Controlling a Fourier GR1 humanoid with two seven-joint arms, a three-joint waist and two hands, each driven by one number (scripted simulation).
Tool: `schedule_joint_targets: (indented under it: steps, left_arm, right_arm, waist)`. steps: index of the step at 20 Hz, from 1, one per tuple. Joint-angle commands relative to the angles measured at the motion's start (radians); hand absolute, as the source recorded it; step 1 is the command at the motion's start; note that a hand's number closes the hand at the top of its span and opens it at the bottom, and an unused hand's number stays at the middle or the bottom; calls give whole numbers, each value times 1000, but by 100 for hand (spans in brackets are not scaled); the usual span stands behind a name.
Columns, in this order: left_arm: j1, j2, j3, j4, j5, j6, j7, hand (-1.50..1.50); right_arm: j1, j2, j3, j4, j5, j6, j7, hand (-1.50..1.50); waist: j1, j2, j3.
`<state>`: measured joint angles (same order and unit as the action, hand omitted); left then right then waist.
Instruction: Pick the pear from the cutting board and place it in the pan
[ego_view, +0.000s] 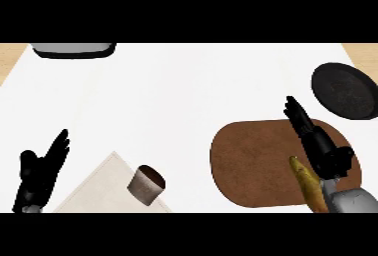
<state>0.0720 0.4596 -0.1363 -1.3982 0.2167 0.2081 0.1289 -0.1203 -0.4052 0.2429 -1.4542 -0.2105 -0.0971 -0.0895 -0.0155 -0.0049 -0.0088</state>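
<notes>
The pear (307, 183) shows as a long yellow-brown shape on the lower right part of the brown cutting board (251, 160). My right hand (319, 144) is over the board's right side, fingers straight and pointing away from me. Its wrist lies right beside the pear, on the pear's right. Nothing is curled round the pear. The black round pan (345, 90) sits beyond the board at the counter's right edge, a short way past my right fingertips. My left hand (40, 171) rests open at the lower left, fingers up.
A brown-and-grey cup (146, 184) lies tipped on a beige mat (103, 187) left of the board. A grey and black appliance (74, 49) stands at the far left edge. Wide white counter lies between them.
</notes>
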Motion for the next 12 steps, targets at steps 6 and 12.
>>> schedule_joint_targets:
  steps: [6,12]
  left_arm:
    - [-104,-34,17,-207,-7,31,-88,0]
    - [-197,-94,32,-142,2,62,-85,0]
  right_arm:
    - [-40,-100,176,6,-176,573,-20,150]
    - [-27,-398,-124,87,-61,623,-427,-150]
  waist:
    - [43,6,13]
    - [-26,7,11]
